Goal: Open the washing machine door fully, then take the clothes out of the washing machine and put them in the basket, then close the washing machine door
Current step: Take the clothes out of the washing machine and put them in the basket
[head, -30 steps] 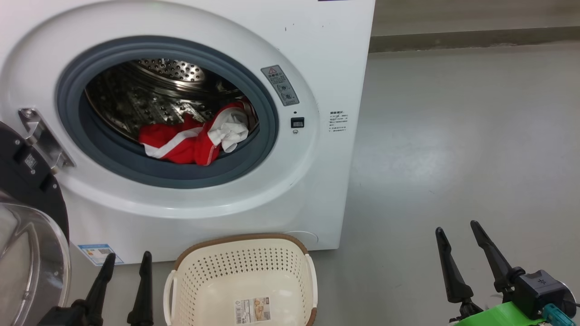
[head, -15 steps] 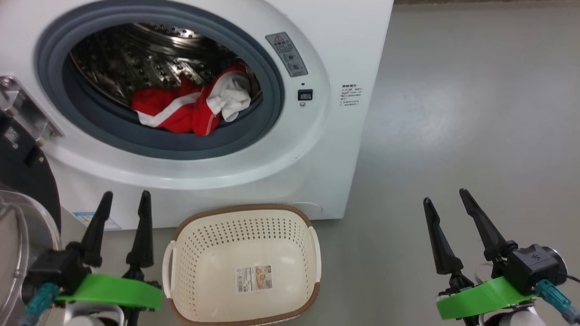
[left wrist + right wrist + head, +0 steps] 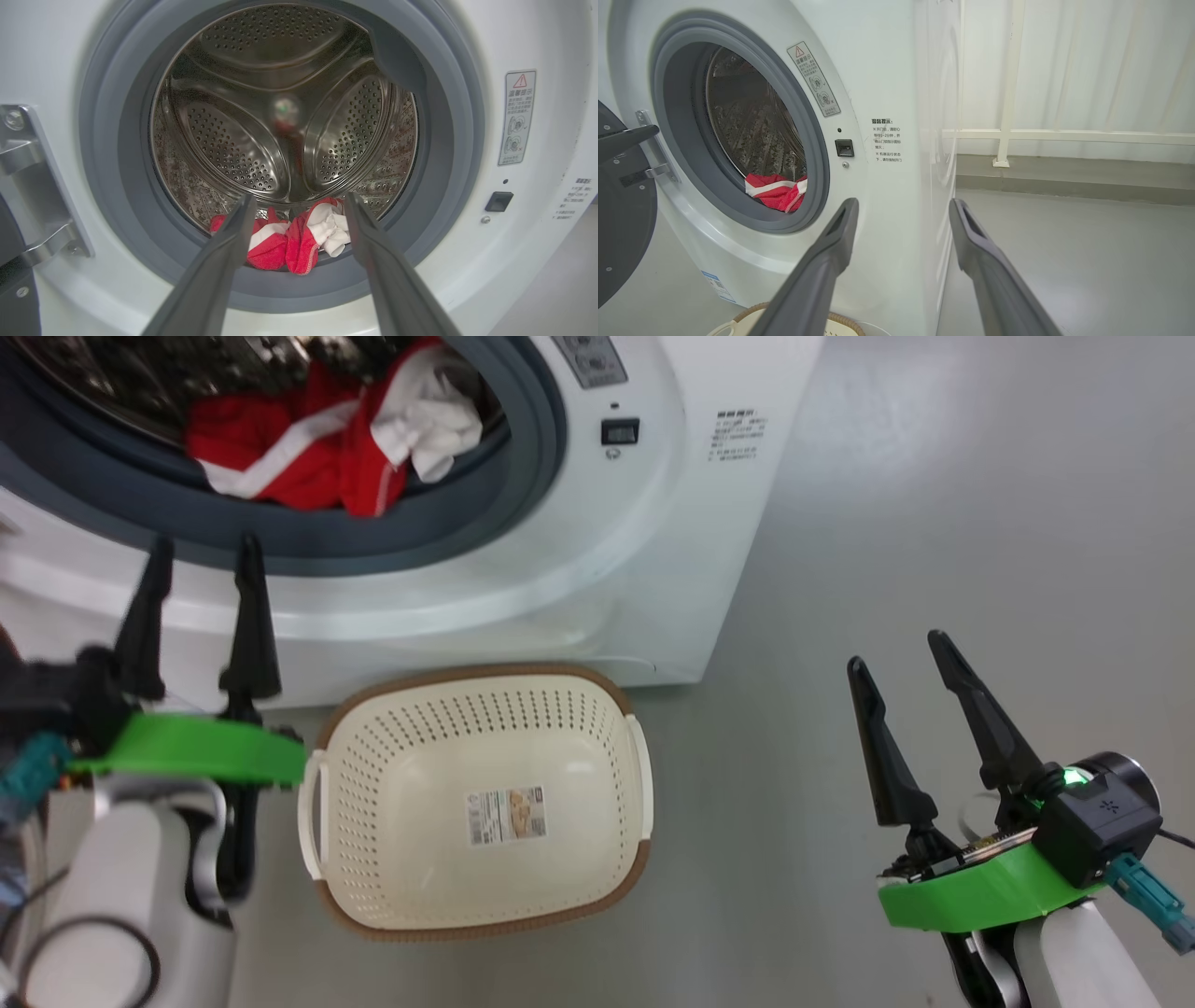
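Red, white-trimmed fabric clothes (image 3: pixel 289 457) sit at your boxy white washing machine's (image 3: pixel 560 588) gasket edge; your left gripper (image 3: pixel 205 546) and right gripper (image 3: pixel 894 650) are both spread, empty.

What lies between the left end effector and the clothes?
Only the grey gasket, its lower lip, in the head view: left end effector before it, clothes behind.

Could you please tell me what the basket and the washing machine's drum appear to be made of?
The basket looks like moulded cream plastic with a dull sheen, judging by its regular holes and smooth walls. The drum seems to be polished steel: bright, mirror-like reflections and fine perforations.
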### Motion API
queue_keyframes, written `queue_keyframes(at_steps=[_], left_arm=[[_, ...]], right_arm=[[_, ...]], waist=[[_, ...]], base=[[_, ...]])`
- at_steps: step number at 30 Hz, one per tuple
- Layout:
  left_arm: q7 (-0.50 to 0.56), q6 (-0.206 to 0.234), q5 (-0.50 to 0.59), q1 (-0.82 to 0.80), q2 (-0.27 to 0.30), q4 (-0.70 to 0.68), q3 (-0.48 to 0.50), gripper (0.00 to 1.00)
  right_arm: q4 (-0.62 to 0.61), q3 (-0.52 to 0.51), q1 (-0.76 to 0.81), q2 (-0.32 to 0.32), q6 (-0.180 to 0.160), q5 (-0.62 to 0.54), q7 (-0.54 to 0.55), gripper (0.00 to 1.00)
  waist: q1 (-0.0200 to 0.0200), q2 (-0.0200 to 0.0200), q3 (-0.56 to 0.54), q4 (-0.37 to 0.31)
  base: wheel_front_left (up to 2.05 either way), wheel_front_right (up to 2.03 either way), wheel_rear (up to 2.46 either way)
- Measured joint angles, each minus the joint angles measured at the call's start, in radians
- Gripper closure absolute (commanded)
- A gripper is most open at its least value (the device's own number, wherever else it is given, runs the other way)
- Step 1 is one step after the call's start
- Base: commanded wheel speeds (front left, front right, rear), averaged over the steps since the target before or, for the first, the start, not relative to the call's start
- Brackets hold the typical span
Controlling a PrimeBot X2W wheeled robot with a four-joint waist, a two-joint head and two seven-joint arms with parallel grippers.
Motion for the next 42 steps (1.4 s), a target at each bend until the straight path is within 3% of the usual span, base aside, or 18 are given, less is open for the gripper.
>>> queue_keyframes(at_steps=[26, 38, 42], left_arm=[[0.04, -0.008, 0.004, -0.574, 0.038, 0.508, 0.008, 0.0], [0.185, 0.09, 0.074, -0.707, 0.095, 0.727, -0.051, 0.0], [0.235, 0.093, 0.101, -0.735, 0.116, 0.774, -0.078, 0.0]], right_arm=[[-0.015, 0.031, -0.121, -0.007, 0.0, 0.024, 0.0, 0.0], [-0.003, 0.067, -0.142, -0.007, 0.0, 0.042, 0.0, 0.0], [-0.003, 0.07, -0.143, -0.008, 0.0, 0.05, 0.0, 0.0]], waist=[[0.0, 0.0, 0.253, -0.082], [0.0, 0.0, 0.287, -0.128], [0.0, 0.0, 0.287, -0.141]], base=[[0.0, 0.0, 0.0], [0.0, 0.0, 0.0], [0.0, 0.0, 0.0]])
